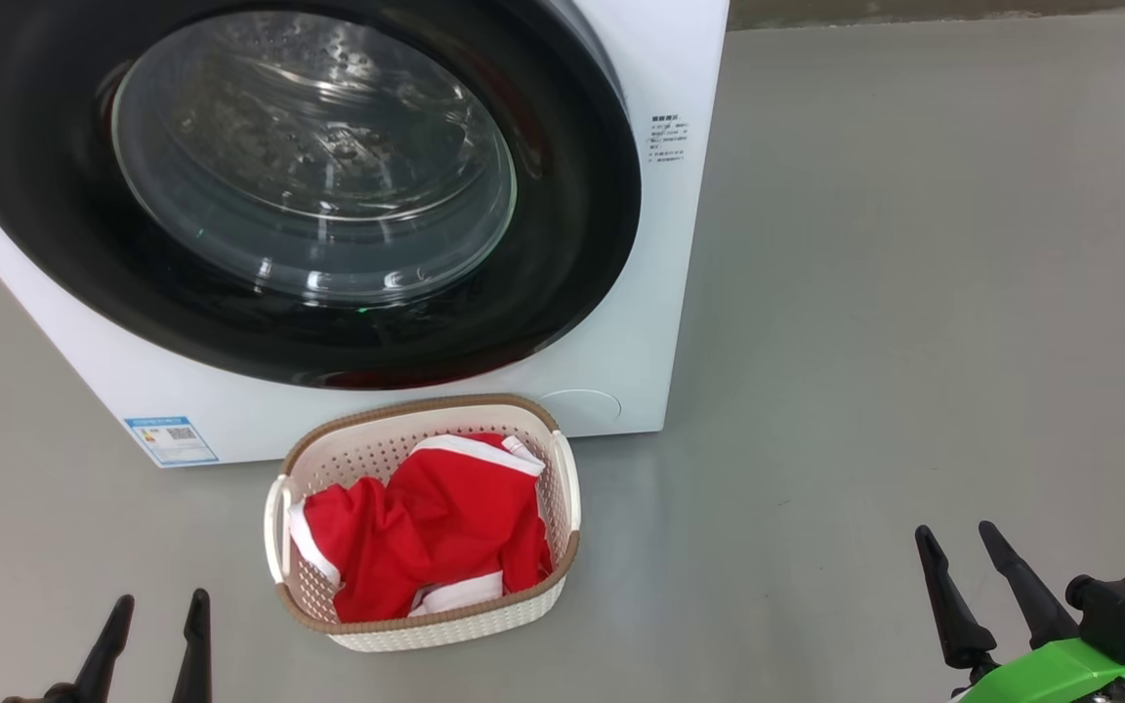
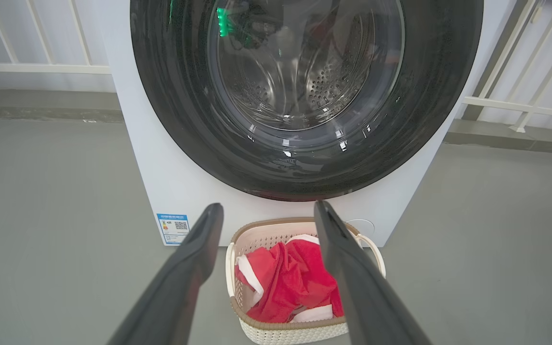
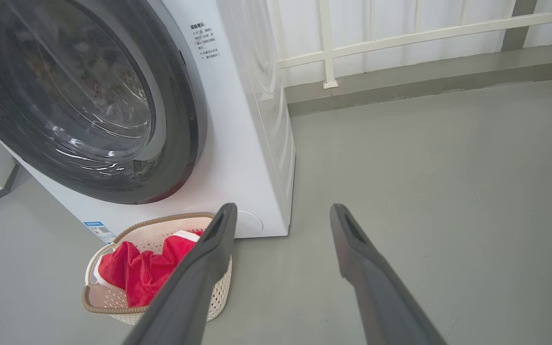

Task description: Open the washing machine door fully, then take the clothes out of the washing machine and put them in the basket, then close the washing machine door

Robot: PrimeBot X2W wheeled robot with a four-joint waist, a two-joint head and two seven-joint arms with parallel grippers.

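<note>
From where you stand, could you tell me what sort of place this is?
Likely a laundry corner, perhaps a balcony: a washing machine, a basket of red clothes on grey floor, a white railing behind.

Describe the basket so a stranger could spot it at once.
Find the big white washing machine with the round black-ringed door. On the grey floor just below that door sits a small cream basket with perforated sides. Its brown rim and the red clothes inside set it apart.
</note>
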